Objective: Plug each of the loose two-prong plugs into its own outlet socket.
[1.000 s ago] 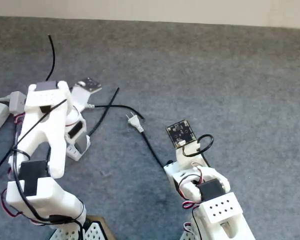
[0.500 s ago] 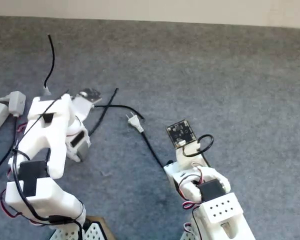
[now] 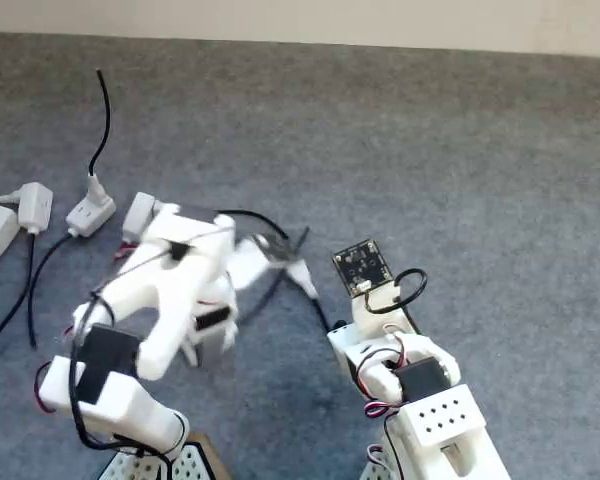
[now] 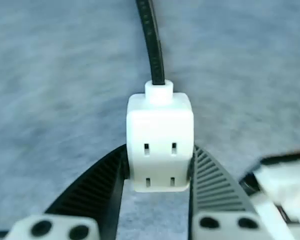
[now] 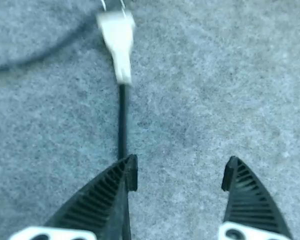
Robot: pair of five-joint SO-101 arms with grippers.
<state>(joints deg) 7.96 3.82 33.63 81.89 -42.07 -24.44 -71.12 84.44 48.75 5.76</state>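
Sockets (image 3: 35, 205), three loose white ones, lie on the carpet (image 3: 460, 150) well out to the left of the left gripper (image 4: 159, 157); only the high view takes them in. That gripper is pinching a held socket (image 4: 160, 145). The left wrist view shows the white block squeezed between both black fingers (image 4: 107, 175), slot face toward the camera, its black cord (image 4: 152, 45) running straight away over the carpet. From above this grip is blurred and the slots cannot be made out.

The plug (image 3: 301, 270) lies just right of the left gripper, between the two grippers. The right wrist view shows it flat on the carpet ahead of the right gripper (image 5: 181, 167), prongs pointing away. The plug cord (image 5: 122, 120) runs back to pass just beside one finger. The right gripper's fingers are spread wide with bare carpet between them and touch nothing; from above they are hidden under the arm's own camera board (image 3: 361, 264).

A second ago the left arm stood over by the loose sockets, covering one of them. It has since swung right to the plug, and that socket is now uncovered. The plug appears to have shifted a little toward the right gripper. The right arm has not moved.
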